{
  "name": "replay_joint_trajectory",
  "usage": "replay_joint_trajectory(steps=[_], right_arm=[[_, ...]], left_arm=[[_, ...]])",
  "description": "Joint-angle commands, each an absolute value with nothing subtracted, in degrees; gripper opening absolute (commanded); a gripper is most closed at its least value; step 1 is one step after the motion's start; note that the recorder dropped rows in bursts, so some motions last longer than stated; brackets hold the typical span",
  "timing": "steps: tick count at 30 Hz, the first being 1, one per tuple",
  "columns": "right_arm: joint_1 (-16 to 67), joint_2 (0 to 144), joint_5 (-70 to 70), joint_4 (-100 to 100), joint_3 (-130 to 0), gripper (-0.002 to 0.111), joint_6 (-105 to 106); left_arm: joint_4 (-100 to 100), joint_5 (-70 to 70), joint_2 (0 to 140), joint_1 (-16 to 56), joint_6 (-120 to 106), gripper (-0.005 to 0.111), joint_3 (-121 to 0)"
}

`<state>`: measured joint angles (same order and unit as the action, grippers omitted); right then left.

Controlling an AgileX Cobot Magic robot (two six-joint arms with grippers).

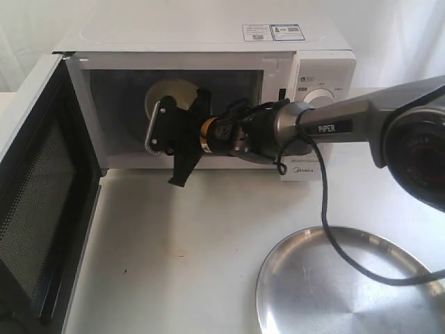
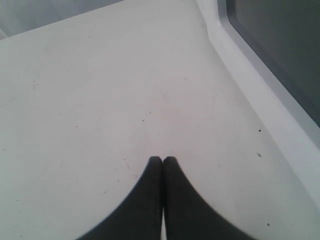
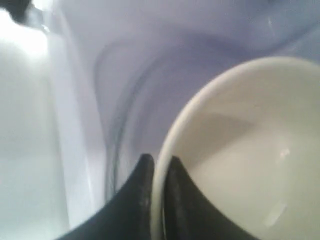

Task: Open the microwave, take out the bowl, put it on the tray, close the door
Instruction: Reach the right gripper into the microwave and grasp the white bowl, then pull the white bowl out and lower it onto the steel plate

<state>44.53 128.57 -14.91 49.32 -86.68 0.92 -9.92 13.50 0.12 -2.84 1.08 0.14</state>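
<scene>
The white microwave (image 1: 208, 42) stands at the back with its door (image 1: 38, 202) swung wide open to the left, black mesh face showing. My right gripper (image 1: 198, 97) reaches into the cavity and is shut on the rim of the cream-white bowl (image 1: 170, 97), which is tipped up inside. In the right wrist view the bowl (image 3: 250, 150) has its rim pinched between the two dark fingers of the gripper (image 3: 159, 161), one inside and one outside. The steel tray (image 1: 348, 285) lies at the front right. My left gripper (image 2: 163, 160) is shut on nothing, over bare tabletop.
A black cable (image 1: 327, 223) hangs from the right arm over the tray's rim. The clear glass turntable (image 3: 120, 125) shows under the bowl. The door's outer face (image 2: 280, 60) runs beside the left gripper. White tabletop (image 1: 181, 257) lies between microwave and tray.
</scene>
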Motion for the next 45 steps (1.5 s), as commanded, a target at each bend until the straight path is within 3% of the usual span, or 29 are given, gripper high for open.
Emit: replay_joint_trajectory(steps=[1,7,15,22,30,33,41,45], right_arm=[[49.4,123.9,-14.3,51.7,-84.9,0.000,-5.2],[55.8,110.7,-7.9,54.6,-75.3,0.000,-15.4],[65.8,91.3,25.1,46.4,-58.9,0.000,-15.3],[68.0,79.4,48.1,33.1,-44.2,0.000,-15.2],[68.0,75.4,45.0,33.7,-31.5,0.001,-24.9],[68.0,75.4,44.8,37.1,-29.6,0.010,-27.7],[68.0,75.4,43.0,49.5,-29.3,0.057,-36.9],[68.0,75.4,40.3,57.3,-31.3,0.057,-39.4]], left_arm=[[-9.5,13.5,0.0,-2.7,1.2,0.000,0.0],[-9.5,13.5,0.0,-2.7,1.2,0.000,0.0],[-9.5,13.5,0.0,-2.7,1.2,0.000,0.0],[-9.5,13.5,0.0,-2.7,1.2,0.000,0.0],[-9.5,13.5,0.0,-2.7,1.2,0.000,0.0],[-9.5,13.5,0.0,-2.7,1.2,0.000,0.0],[-9.5,13.5,0.0,-2.7,1.2,0.000,0.0],[-9.5,13.5,0.0,-2.7,1.2,0.000,0.0]])
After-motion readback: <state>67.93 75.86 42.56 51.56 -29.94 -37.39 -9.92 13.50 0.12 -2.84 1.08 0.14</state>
